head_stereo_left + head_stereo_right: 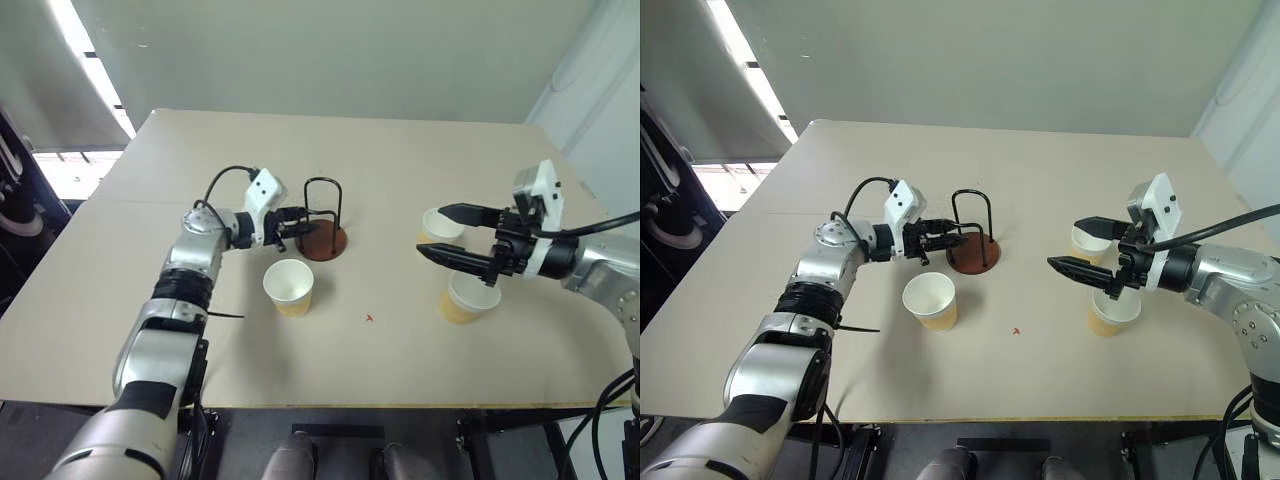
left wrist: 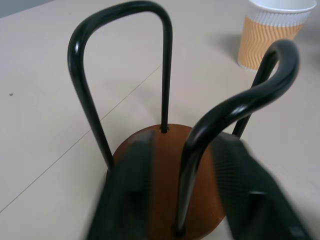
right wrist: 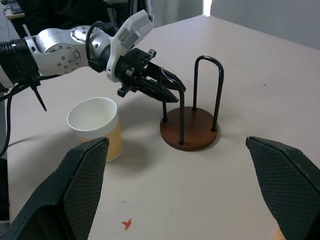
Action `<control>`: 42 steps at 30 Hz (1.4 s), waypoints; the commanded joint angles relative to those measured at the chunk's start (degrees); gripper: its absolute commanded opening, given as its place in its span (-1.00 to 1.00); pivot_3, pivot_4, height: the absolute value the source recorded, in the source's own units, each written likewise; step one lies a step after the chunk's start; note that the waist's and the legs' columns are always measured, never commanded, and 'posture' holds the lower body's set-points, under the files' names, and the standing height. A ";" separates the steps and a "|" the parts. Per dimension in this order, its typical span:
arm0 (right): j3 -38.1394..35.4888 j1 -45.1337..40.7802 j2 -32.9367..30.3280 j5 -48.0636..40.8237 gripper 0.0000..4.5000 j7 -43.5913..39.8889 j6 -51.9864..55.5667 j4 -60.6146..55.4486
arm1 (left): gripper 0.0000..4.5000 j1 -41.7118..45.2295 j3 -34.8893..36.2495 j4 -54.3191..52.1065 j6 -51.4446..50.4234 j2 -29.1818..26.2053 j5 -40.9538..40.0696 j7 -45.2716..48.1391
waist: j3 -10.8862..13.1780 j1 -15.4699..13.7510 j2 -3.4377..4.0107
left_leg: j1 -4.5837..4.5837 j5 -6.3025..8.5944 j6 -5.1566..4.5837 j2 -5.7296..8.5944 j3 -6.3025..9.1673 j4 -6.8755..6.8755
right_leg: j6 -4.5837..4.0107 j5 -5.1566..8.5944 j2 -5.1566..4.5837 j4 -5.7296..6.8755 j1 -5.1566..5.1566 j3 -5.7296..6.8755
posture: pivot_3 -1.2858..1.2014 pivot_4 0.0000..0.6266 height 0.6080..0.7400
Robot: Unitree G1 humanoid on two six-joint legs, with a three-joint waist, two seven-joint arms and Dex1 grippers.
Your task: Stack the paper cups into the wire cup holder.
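The wire cup holder (image 1: pixel 324 240) stands mid-table, a reddish-brown disc with black wire loops (image 2: pixel 165 60). My left gripper (image 1: pixel 296 222) reaches in level from the left, and its fingers (image 3: pixel 167 86) are open around the near loop. One paper cup (image 1: pixel 288 287) stands upright just in front of the holder. Two more paper cups stand on the right, one farther back (image 1: pixel 441 225) and one nearer (image 1: pixel 468 298). My right gripper (image 1: pixel 432 231) hovers open and empty over those two, its fingers pointing toward the holder.
The tan table (image 1: pixel 400 160) runs wide behind and between the arms. A small red mark (image 1: pixel 369 319) lies on it in front of the holder. The front edge (image 1: pixel 330 405) is some way in front of the cups.
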State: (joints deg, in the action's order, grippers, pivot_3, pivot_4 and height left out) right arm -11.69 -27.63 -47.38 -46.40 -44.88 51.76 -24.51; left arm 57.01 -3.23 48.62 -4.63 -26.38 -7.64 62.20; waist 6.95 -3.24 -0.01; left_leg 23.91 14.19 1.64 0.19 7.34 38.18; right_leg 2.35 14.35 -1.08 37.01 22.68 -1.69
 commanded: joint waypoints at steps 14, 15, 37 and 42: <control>-3.46 2.01 -5.66 0.34 1.00 -2.30 -1.81 -0.33 | -0.98 4.53 1.32 -14.57 -5.97 1.44 -5.10 5.47 | 0.00 -0.30 0.00 | 0.12 0.01 -0.01 0.03 -0.01 0.04 | 0.05 0.00 0.00 0.00 0.06 0.00 | 0.03 -0.52 1.00; -3.60 2.34 -6.08 0.65 1.00 -2.43 -2.09 -0.55 | -0.98 4.83 1.43 -15.88 -6.89 1.73 -5.66 5.38 | 0.00 -0.32 0.00 | 0.13 0.02 -0.03 0.03 -0.01 0.05 | 0.06 0.00 0.00 -0.01 0.06 0.00 | 0.03 -0.52 1.00; -19.93 16.05 -20.74 -2.05 1.00 -12.80 -1.50 -8.29 | -0.98 -5.00 -9.03 -43.57 -25.18 -0.91 -14.11 16.31 | 0.00 -0.60 0.01 | 0.08 0.05 -0.08 0.02 -0.17 0.15 | 0.19 0.00 -0.02 0.05 -0.01 -0.14 | 0.03 -0.52 1.00; -20.92 15.60 -20.82 -3.11 1.00 -11.88 -0.58 -9.79 | -0.98 -5.96 -10.79 -44.73 -26.25 -0.99 -14.73 17.66 | 0.00 -0.60 0.00 | 0.09 0.06 -0.11 0.02 -0.17 0.19 | 0.24 -0.01 -0.02 0.05 -0.01 -0.15 | 0.03 -0.52 1.00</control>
State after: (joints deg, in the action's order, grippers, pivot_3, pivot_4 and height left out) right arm -29.63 -11.58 -67.13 -48.56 -57.21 51.11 -33.05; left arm 50.97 -14.18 6.59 -30.80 -27.18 -21.13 78.98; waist 6.95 -3.84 -0.01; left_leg 24.01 14.26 1.52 0.21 7.17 38.38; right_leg 2.60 14.34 -1.10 37.06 22.67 -1.85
